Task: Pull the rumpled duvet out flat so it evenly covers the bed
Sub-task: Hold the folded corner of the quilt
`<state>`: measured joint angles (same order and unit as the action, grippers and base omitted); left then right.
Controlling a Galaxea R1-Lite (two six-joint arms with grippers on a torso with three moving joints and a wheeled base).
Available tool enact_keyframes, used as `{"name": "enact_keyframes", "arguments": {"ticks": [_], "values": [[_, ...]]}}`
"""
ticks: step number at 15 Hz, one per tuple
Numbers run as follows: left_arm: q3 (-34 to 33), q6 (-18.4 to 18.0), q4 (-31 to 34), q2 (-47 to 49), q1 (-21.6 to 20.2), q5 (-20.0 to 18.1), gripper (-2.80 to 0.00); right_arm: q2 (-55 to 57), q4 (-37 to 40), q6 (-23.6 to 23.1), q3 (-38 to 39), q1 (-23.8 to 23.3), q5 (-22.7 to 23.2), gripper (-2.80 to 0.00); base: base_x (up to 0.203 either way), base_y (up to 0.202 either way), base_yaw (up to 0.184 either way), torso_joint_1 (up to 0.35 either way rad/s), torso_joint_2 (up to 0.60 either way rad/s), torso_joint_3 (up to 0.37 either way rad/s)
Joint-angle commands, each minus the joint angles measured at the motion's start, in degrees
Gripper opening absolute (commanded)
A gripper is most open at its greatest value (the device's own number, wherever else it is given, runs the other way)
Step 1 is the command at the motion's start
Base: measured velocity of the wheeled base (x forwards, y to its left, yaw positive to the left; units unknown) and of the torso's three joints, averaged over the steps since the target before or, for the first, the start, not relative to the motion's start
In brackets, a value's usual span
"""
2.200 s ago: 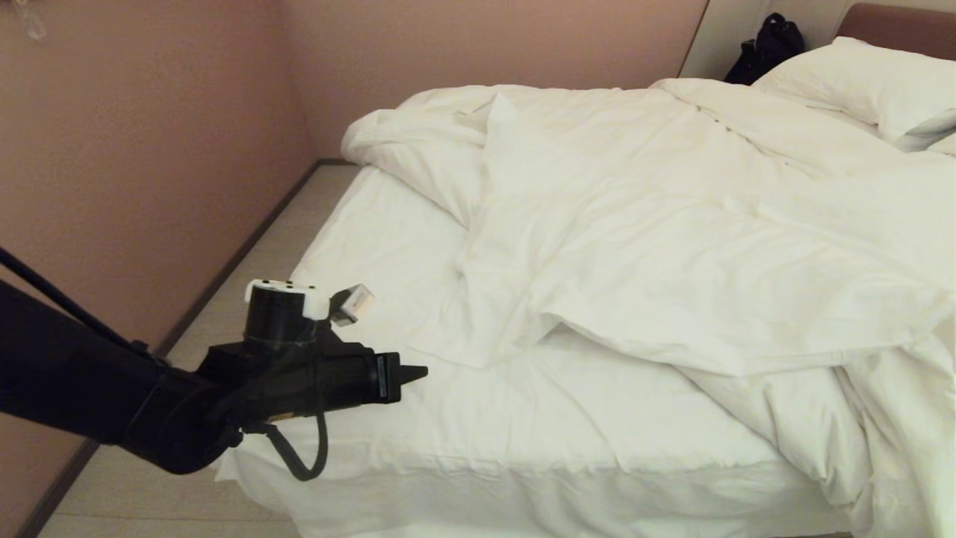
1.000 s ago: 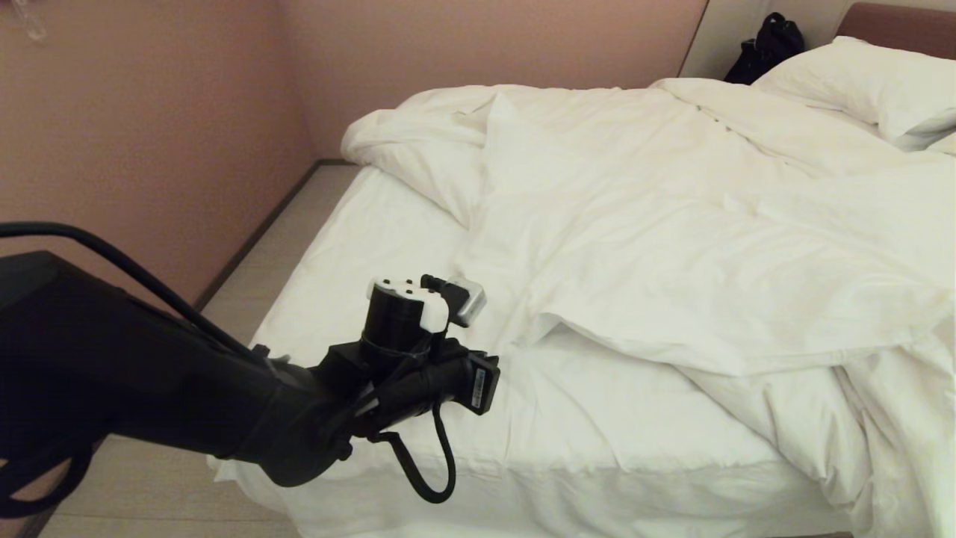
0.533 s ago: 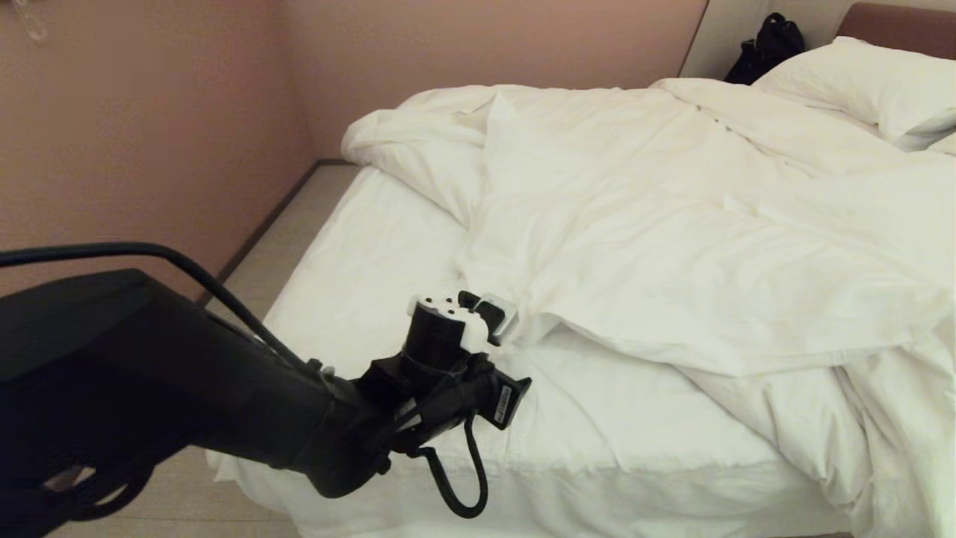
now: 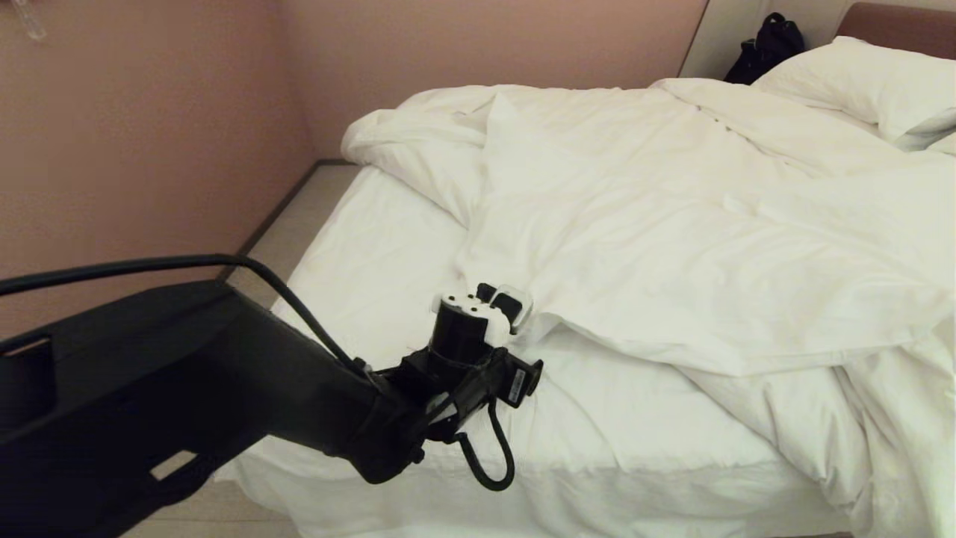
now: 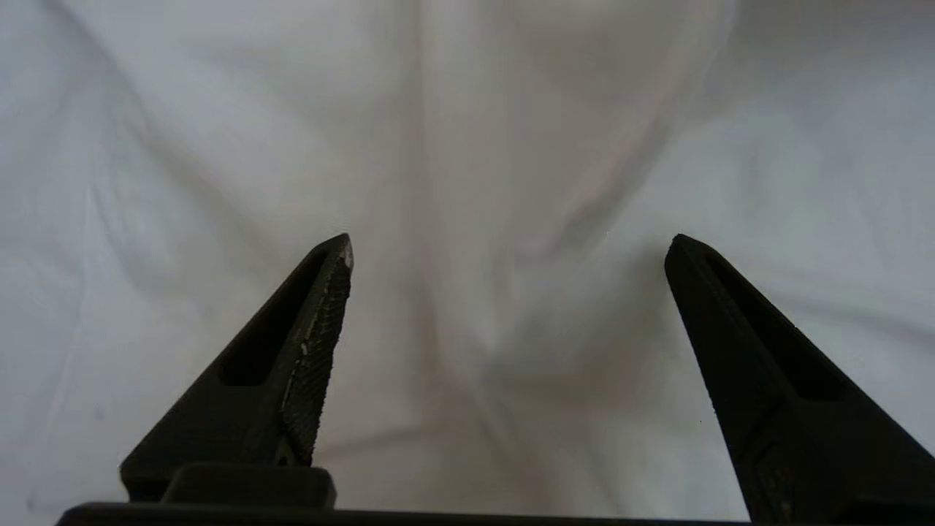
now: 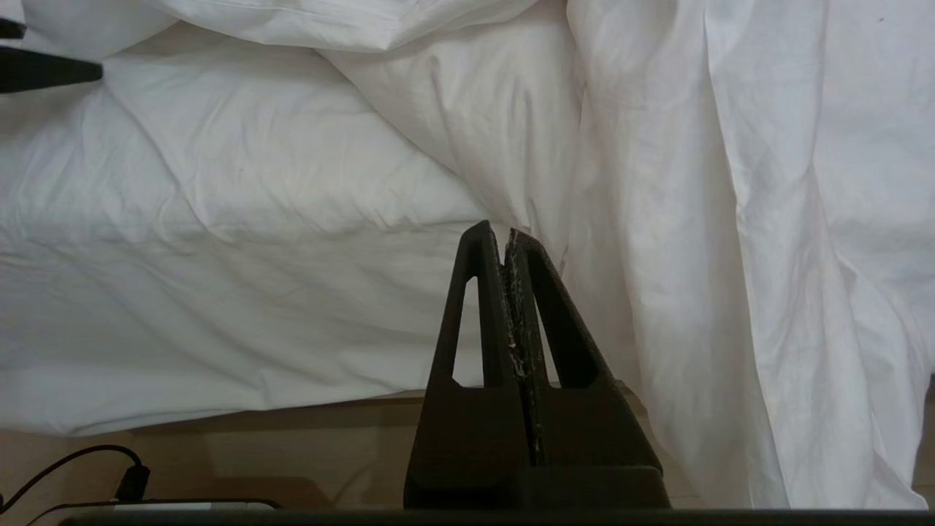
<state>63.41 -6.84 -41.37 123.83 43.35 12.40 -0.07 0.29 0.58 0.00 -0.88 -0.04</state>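
Observation:
The white duvet (image 4: 672, 224) lies rumpled and bunched toward the far and right side of the bed (image 4: 597, 493), leaving the bare fitted sheet (image 4: 373, 261) showing at the near left. My left arm (image 4: 463, 351) reaches over the sheet, its wrist above the duvet's near-left corner. In the left wrist view the left gripper (image 5: 509, 245) is open, pointing down, with a raised fold of white cloth (image 5: 467, 219) between its fingers, untouched. My right gripper (image 6: 504, 234) is shut on nothing, low beside the mattress, next to duvet cloth (image 6: 730, 256) hanging over the edge.
A pink wall (image 4: 149, 149) and a narrow floor strip (image 4: 284, 224) run along the bed's left side. Pillows (image 4: 874, 82) lie by the reddish-brown headboard (image 4: 896, 22); a black bag (image 4: 769, 45) sits behind them. A black cable (image 6: 109, 467) lies on the wooden surface under the right gripper.
My left arm has swung right and forward across the sheet to the duvet's near-left corner. Its gripper, shut at first, now stands open. The duvet has not moved.

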Motion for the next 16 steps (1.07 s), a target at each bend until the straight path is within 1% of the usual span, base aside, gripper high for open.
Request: {"name": "enact_keyframes", "arguments": {"ticks": [1,2,3,4,6,8,11,13,14,15,16], "values": [[1.4,-0.9,-1.4,2.8,0.0,1.8,0.0,0.1,0.0,0.0,0.0,0.0,0.0,-2.8,0.0,0.0,0.0,0.0,0.0,0.0],[2.1,-1.8,-2.0,4.5,0.0,3.2,0.0,0.1,0.0,0.0,0.0,0.0,0.0,-2.8,0.0,0.0,0.0,0.0,0.0,0.0],[2.8,-2.7,-4.1,5.6,-0.1,4.1,0.0,0.1,0.0,0.0,0.0,0.0,0.0,-2.8,0.0,0.0,0.0,0.0,0.0,0.0],[3.4,-3.0,-5.6,6.4,-0.3,4.4,0.0,0.1,0.0,0.0,0.0,0.0,0.0,-2.8,0.0,0.0,0.0,0.0,0.0,0.0],[4.3,-3.1,-6.0,7.5,-0.8,5.3,0.0,0.1,0.0,0.0,0.0,0.0,0.0,-2.8,0.0,0.0,0.0,0.0,0.0,0.0],[5.4,-3.1,-6.3,9.2,-1.2,5.4,0.0,0.1,0.0,0.0,0.0,0.0,0.0,-2.8,0.0,0.0,0.0,0.0,0.0,0.0],[6.4,-3.5,-8.9,11.8,-2.0,5.5,0.0,0.1,0.0,0.0,0.0,0.0,0.0,-2.8,0.0,0.0,0.0,0.0,0.0,0.0],[7.4,-5.2,-10.0,13.5,-2.4,5.6,0.0,0.1,0.0,0.0,0.0,0.0,0.0,-2.8,0.0,0.0,0.0,0.0,0.0,0.0],[8.2,-5.8,-10.4,14.2,-2.7,6.4,0.0,0.1,0.0,0.0,0.0,0.0,0.0,-2.8,0.0,0.0,0.0,0.0,0.0,0.0],[9.2,-6.2,-10.7,15.0,-2.9,7.3,0.0,0.1,0.1,0.0,0.0,0.0,0.0,-2.8,0.0,0.0,0.0,0.0,0.0,0.0],[9.9,-6.3,-10.8,15.5,-2.9,7.4,0.0,0.1,0.0,0.0,0.0,0.0,0.0,-2.8,0.0,0.0,0.0,0.0,0.0,0.0]]}}
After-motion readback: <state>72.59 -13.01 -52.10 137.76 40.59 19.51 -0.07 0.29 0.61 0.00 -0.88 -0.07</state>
